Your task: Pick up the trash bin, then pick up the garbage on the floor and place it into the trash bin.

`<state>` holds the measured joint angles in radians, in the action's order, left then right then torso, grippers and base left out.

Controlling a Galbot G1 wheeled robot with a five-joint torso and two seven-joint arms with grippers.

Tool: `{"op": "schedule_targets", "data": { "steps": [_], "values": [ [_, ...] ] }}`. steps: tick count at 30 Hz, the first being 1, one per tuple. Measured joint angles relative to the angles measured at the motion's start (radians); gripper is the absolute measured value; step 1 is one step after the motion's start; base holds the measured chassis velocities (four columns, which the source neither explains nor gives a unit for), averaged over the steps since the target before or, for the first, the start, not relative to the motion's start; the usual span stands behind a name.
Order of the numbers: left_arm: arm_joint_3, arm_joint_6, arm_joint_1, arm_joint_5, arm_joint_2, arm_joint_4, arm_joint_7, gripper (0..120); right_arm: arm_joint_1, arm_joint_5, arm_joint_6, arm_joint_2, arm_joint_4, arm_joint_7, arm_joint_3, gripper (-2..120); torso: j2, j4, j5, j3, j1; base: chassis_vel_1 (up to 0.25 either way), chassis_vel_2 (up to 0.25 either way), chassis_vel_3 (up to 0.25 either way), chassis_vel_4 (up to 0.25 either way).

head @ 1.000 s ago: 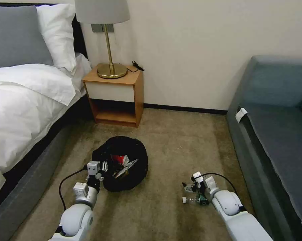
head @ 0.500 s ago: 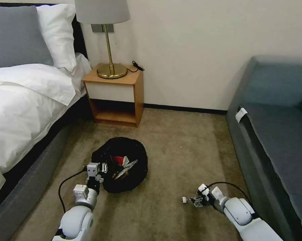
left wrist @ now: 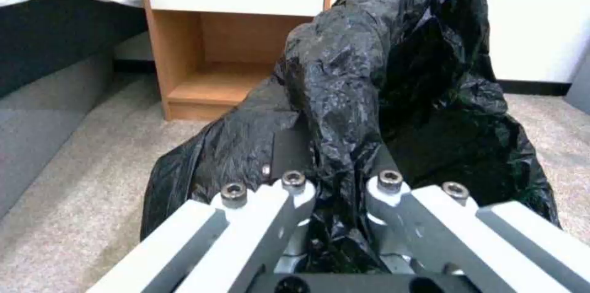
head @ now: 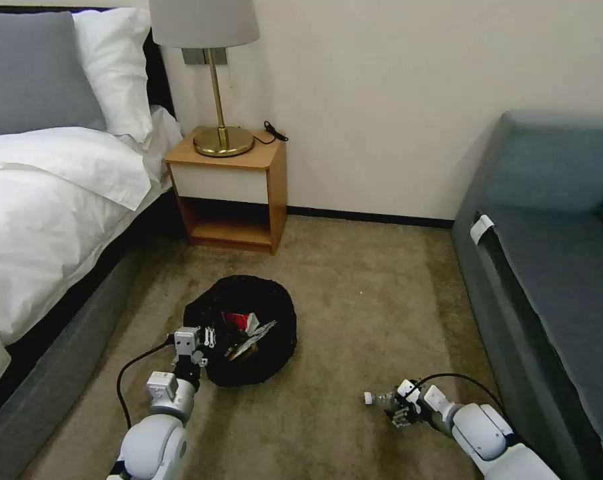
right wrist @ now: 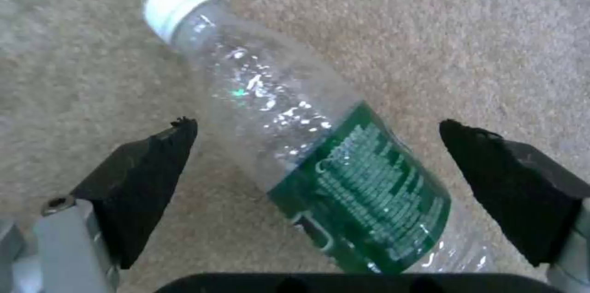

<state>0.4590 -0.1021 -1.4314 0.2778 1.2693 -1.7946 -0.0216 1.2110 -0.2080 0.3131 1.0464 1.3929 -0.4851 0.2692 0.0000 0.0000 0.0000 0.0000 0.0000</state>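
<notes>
The trash bin (head: 268,313), its black bag (left wrist: 368,76) draped over the rim, sits on the floor (head: 355,293) between the bed and the sofa. My left gripper (head: 203,339) is shut on the bin's near rim, pinching the bag (left wrist: 338,182). Inside the bin lie a red-and-white packet (head: 238,321) and a snack wrapper (head: 251,340). A clear bottle (right wrist: 295,122) with a green label and white cap (head: 368,398) lies on the carpet. My right gripper (head: 398,408) is open and low over it, with one black fingertip (right wrist: 147,168) on each side of the bottle, not touching.
A bed (head: 41,220) runs along the left and a blue-grey sofa (head: 555,267) along the right. A wooden nightstand (head: 228,193) with a brass lamp (head: 215,80) stands against the far wall. Open carpet lies between bin and sofa.
My right gripper has dropped and drawn back toward me, coming down astride the bottle. The left arm and the bin have barely shifted.
</notes>
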Motion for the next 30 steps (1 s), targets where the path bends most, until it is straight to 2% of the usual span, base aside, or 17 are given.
{"op": "schedule_targets", "data": {
  "steps": [7, 9, 11, 14, 16, 18, 21, 29, 30],
  "values": [
    [0.002, 0.000, -0.006, -0.007, 0.007, -0.008, 0.001, 4, -0.038, -0.023, -0.013, 0.020, -0.055, -0.011, -0.011, 100, 0.000, 0.0001, 0.0000, 0.000, 0.000, 0.000, 0.000, 0.000, 0.000],
    [0.003, 0.000, -0.007, -0.007, 0.007, -0.009, 0.001, 4, -0.044, -0.029, -0.015, 0.024, -0.067, -0.014, -0.013, 96, 0.000, 0.0000, -0.0001, 0.000, 0.000, 0.000, 0.000, 0.000, 0.000],
    [0.004, 0.000, -0.008, -0.008, 0.007, -0.009, 0.001, 4, -0.057, -0.043, -0.020, 0.037, -0.099, -0.017, -0.015, 85, 0.000, 0.0000, 0.0000, 0.000, 0.000, 0.000, 0.000, 0.000, 0.000],
    [0.005, 0.000, -0.008, -0.008, 0.006, -0.009, 0.001, 4, -0.066, -0.051, -0.023, 0.047, -0.121, -0.017, -0.015, 78, 0.000, 0.0000, 0.0000, 0.000, 0.000, 0.000, 0.000, 0.000, 0.000],
    [0.006, 0.000, -0.005, -0.008, 0.005, -0.008, 0.001, 4, -0.071, -0.054, -0.028, 0.056, -0.139, -0.019, -0.014, 67, 0.000, -0.0001, -0.0008, 0.000, 0.000, 0.000, 0.000, 0.000, 0.000],
    [0.006, 0.000, -0.005, -0.007, 0.005, -0.007, 0.001, 4, -0.072, -0.054, -0.028, 0.056, -0.140, -0.019, -0.013, 65, 0.000, -0.0002, -0.0007, 0.000, 0.000, 0.000, 0.000, 0.000, 0.000],
    [0.006, 0.000, -0.003, -0.006, 0.003, -0.003, 0.001, 4, -0.073, -0.052, -0.030, 0.062, -0.146, -0.018, -0.009, 48, 0.000, 0.0000, -0.0001, 0.000, 0.000, 0.000, 0.000, 0.000, 0.000],
    [0.005, 0.000, -0.003, -0.003, -0.002, -0.005, 0.001, 4, -0.074, -0.047, -0.030, 0.072, -0.151, -0.008, 0.002, 34, 0.000, 0.0001, 0.0000, 0.000, 0.000, 0.000, 0.000, 0.000, 0.000],
    [0.005, 0.000, -0.003, -0.002, -0.004, -0.006, 0.001, 4, -0.075, -0.044, -0.029, 0.075, -0.151, -0.007, 0.009, 30, 0.000, 0.0000, 0.0000, 0.000, 0.000, 0.000, 0.000, 0.000, 0.000]
  ]
}}
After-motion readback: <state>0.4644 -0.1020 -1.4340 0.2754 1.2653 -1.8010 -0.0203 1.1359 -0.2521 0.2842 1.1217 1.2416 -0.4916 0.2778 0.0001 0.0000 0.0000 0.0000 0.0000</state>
